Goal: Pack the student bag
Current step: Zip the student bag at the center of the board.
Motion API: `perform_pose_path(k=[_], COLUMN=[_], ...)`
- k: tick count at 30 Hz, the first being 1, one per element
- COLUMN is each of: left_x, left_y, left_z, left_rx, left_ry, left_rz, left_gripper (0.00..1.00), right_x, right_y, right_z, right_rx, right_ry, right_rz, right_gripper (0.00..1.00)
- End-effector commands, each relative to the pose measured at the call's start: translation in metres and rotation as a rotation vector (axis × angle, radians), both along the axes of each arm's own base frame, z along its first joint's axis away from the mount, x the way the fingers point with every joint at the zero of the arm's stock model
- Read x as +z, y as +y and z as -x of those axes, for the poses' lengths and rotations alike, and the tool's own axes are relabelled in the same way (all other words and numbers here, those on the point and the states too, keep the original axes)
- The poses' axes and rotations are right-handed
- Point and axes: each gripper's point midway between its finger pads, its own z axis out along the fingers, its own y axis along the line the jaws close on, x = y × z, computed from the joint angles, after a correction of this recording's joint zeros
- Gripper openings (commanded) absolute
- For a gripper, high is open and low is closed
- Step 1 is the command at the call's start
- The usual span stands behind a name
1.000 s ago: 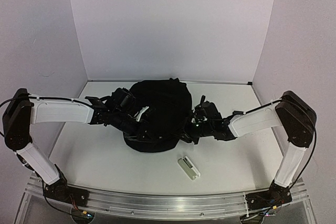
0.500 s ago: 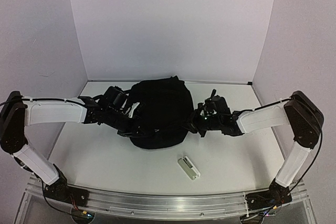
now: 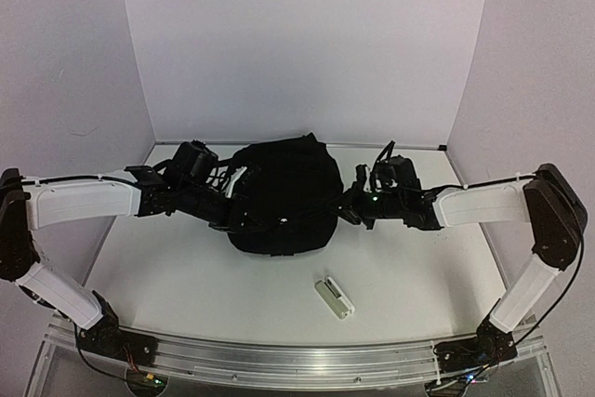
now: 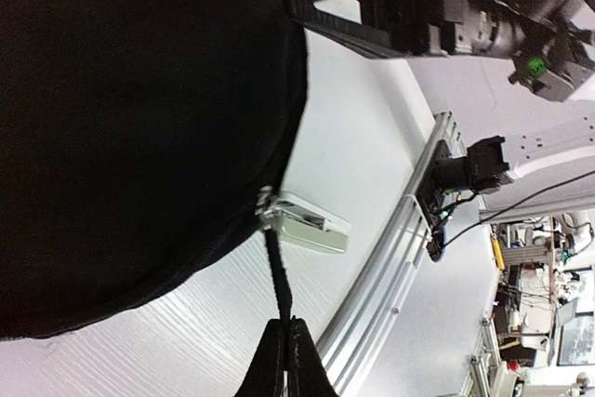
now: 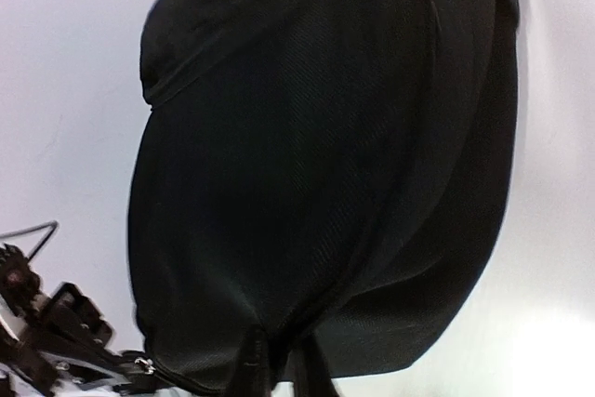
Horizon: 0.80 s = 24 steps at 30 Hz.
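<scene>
Sitting between both claws, student bag (image 3: 284, 197) runs near-to-far; left gripper (image 4: 286, 324) clenched on zipper pull strap (image 4: 275, 267) at its near-left edge; right gripper (image 3: 346, 208) at right edge, grip unclear.

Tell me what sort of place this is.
Probably a robotics lab cell: a white table boxed in by plain backdrop walls, two arms bolted to an aluminium rail, and cluttered equipment benches beyond the table in the left wrist view.
</scene>
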Motion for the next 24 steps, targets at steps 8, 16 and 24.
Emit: perform_pose_path(k=[8,16,24], left_x=[0.093,0.098,0.102], left_y=[-0.016,-0.014,-0.013], left_z=[0.015,0.016,0.018], left_rx=[-0.245,-0.243,-0.240], left_ry=[-0.141,-0.140,-0.133], left_rz=[0.154,0.142,0.143], left_gripper=[0.00,0.00,0.00], right_x=[0.111,0.137,0.119], right_y=[-0.021,0.033,0.079], right_z=[0.009,0.057,0.071], right_rx=[0.203,0.381,0.550], right_ry=[-0.608,-0.886,-1.052], right_rz=[0.292,0.311,0.371], right_gripper=[0.59,0.61,0.58])
